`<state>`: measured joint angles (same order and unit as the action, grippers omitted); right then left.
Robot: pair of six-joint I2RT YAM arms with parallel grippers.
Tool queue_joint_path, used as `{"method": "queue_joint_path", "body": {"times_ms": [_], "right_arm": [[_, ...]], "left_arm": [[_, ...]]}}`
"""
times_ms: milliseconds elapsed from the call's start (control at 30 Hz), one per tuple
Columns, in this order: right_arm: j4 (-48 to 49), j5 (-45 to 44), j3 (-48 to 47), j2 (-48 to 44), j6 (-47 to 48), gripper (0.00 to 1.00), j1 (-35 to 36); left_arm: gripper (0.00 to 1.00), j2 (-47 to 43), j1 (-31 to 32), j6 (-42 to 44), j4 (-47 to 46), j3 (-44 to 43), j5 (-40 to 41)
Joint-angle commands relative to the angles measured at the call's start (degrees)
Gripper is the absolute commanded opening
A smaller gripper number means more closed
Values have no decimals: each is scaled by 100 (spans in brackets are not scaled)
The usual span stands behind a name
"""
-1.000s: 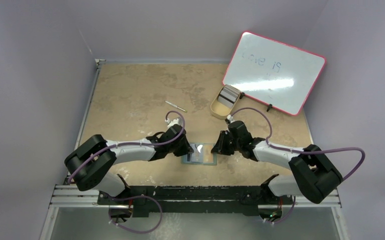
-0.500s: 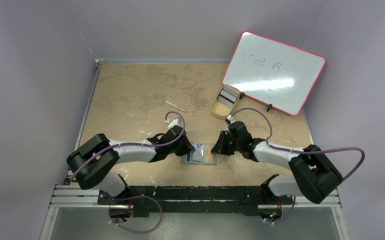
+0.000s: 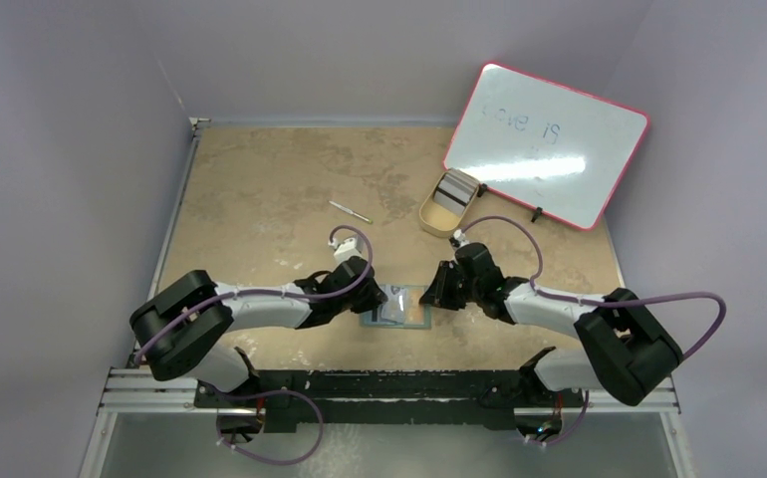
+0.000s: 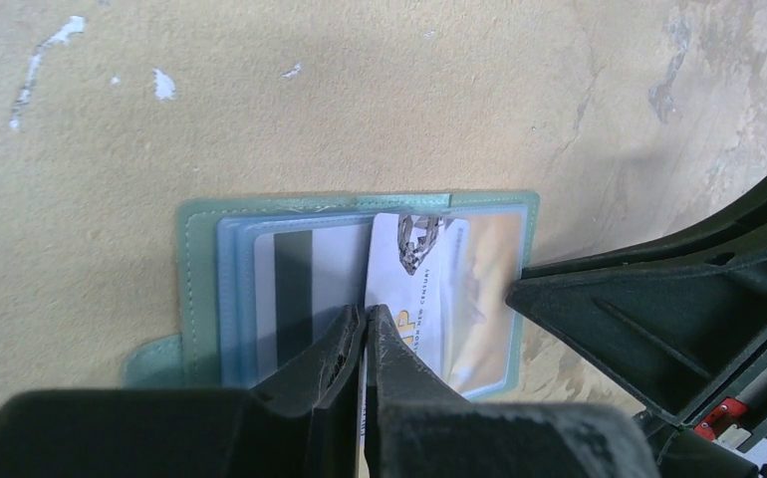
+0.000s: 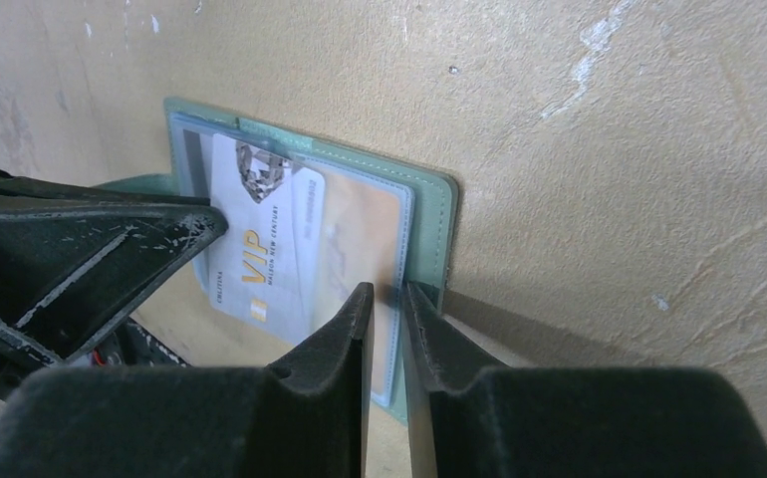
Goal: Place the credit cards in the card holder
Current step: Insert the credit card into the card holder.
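The grey-green card holder (image 3: 399,308) lies open near the table's front edge, between both grippers. In the left wrist view a card with a dark band (image 4: 295,284) sits in its left pocket (image 4: 200,284). My left gripper (image 4: 365,321) is shut on the near edge of a white VIP credit card (image 4: 421,284), which lies over the holder's right half. My right gripper (image 5: 387,294) is shut on the holder's right edge (image 5: 437,224), with the VIP card (image 5: 260,249) just left of it. More credit cards (image 3: 450,191) stand stacked in the beige tray (image 3: 429,216).
A pink-edged whiteboard (image 3: 549,144) leans at the back right, right behind the tray. A thin pen (image 3: 350,211) lies mid-table. The table's near edge runs just in front of the card holder, and the two grippers' fingers nearly meet over it.
My left wrist has tipped and shifted slightly while keeping hold of the card. The card holder and my right arm have not visibly moved.
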<state>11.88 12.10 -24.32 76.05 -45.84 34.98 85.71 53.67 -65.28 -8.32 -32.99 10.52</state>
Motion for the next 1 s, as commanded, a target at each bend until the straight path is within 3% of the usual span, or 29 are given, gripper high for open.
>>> {"method": "queue_joint_path", "body": {"times_ms": [0, 667, 967], "right_arm": [[-1, -14, 125, -54, -64, 18, 72], [95, 20, 178, -53, -161, 18, 73], [181, -36, 270, -189, -328, 16, 70]], "left_arm": [[0, -324, 24, 403, 371, 52, 514], [0, -336, 369, 378, -891, 650, 660], [0, -531, 364, -279, -1339, 996, 724]]}}
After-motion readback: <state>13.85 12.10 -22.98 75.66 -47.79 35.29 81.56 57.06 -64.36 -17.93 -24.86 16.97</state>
